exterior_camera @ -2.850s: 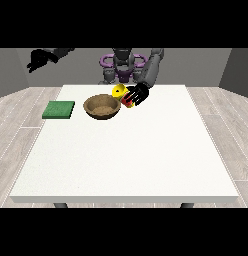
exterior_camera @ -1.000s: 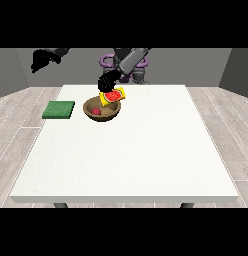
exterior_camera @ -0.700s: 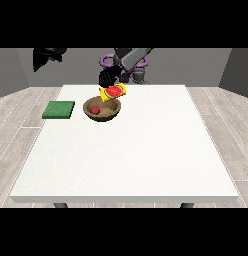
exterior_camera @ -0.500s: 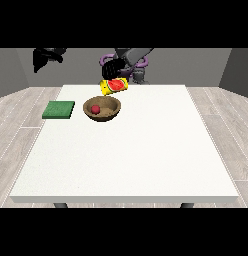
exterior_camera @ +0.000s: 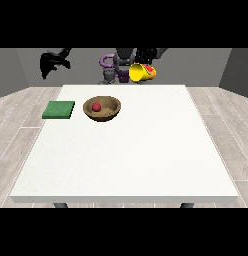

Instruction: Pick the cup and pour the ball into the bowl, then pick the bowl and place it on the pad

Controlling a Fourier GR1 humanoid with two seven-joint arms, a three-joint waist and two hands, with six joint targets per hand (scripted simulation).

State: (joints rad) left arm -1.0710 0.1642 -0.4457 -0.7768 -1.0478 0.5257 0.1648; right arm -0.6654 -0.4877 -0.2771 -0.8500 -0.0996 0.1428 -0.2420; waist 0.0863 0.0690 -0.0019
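White table [exterior_camera: 146, 150] | cup [exterior_camera: 142, 72] held sideways, mouth toward view's left

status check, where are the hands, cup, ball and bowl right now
Hand at view's right holds yellow cup on its side, aloft. Other hand raised, empty. Red ball in bowl. Green pad unobstructed.

Single elevated front view across the table [exterior_camera: 126, 165], facing the robot [exterior_camera: 123, 62].

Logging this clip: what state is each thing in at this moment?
ball: resting inside the bowl
bowl: upright on the table, beside the pad
cup: tipped on its side, held above the table's far edge
pad: flat on the table, nothing on it
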